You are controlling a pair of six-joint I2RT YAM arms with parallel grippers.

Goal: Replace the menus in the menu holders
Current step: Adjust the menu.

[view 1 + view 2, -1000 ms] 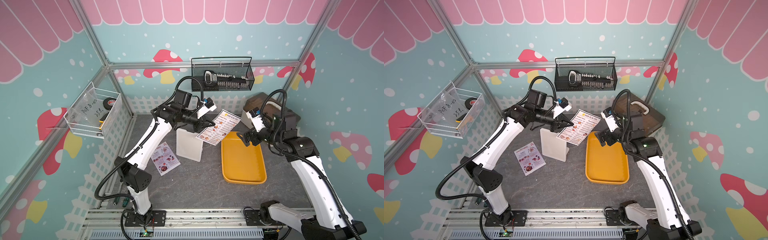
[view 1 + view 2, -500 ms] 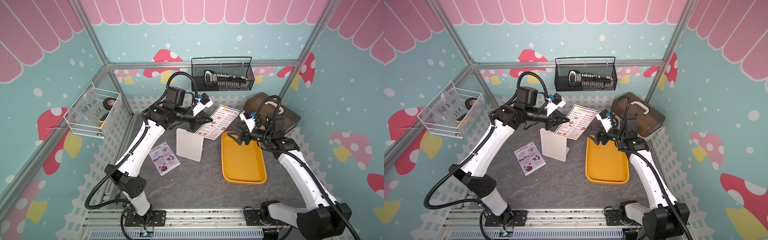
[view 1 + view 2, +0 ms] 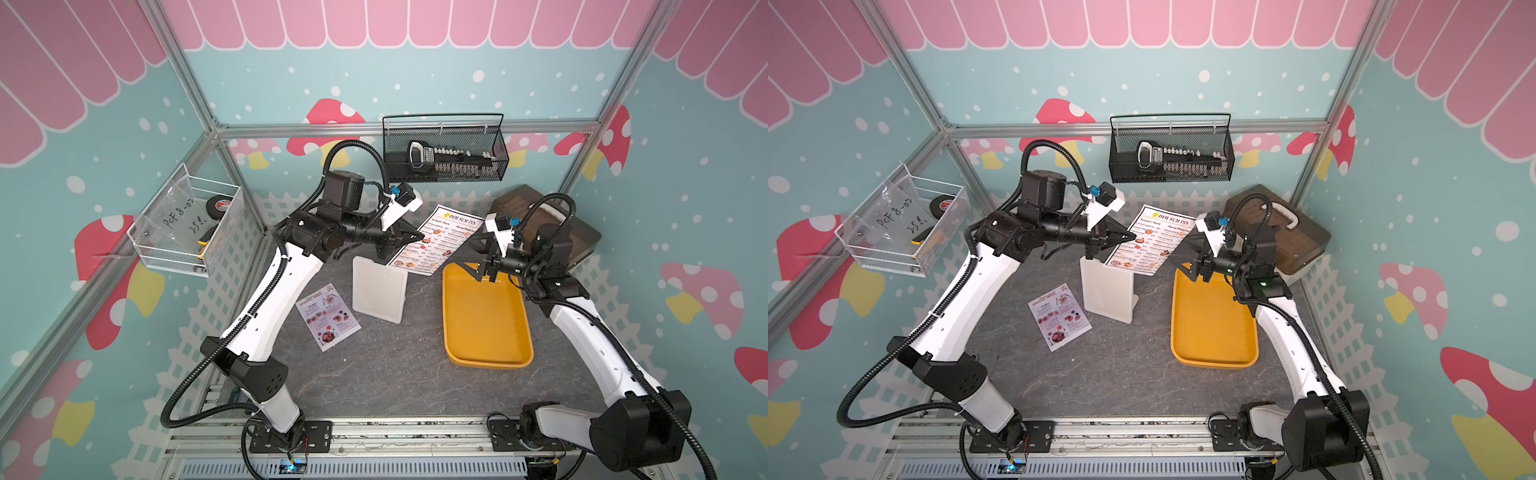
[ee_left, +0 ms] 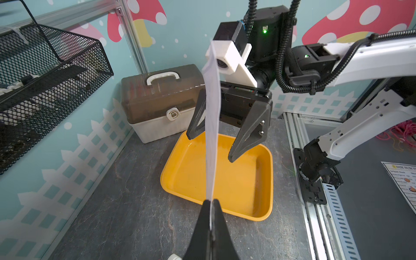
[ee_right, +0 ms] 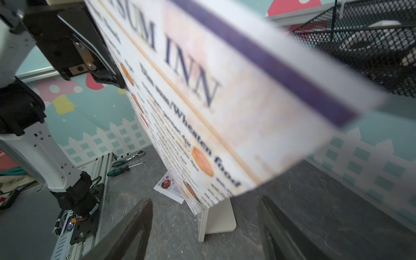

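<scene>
In both top views the left hand (image 3: 417,238) was clamped shut on one long edge of the "DIM SUM INN" menu (image 3: 436,241), holding the sheet in the air, tilted, just above and behind the white menu holder (image 3: 379,289). The left wrist view confirmed the grip: the sheet (image 4: 212,135) ran edge-on out from between the closed fingers (image 4: 203,227). The right hand (image 3: 471,257) faced the left hand from the sheet's far side, its jaws standing apart with nothing gripped; the free edge of the menu lay between or just before its fingers, and whether they touched it could not be told. That hand hung over the far end of the yellow tray (image 3: 486,316). In the right wrist view the printed face of the menu (image 5: 213,101) filled the frame, blurred, ahead of the spread fingers (image 5: 126,231). The holder stood upright on the counter (image 3: 395,374), below the left hand. The second menu (image 3: 328,316), with the red heading, lay flat on the counter beside the holder, well apart from both hands.
</scene>
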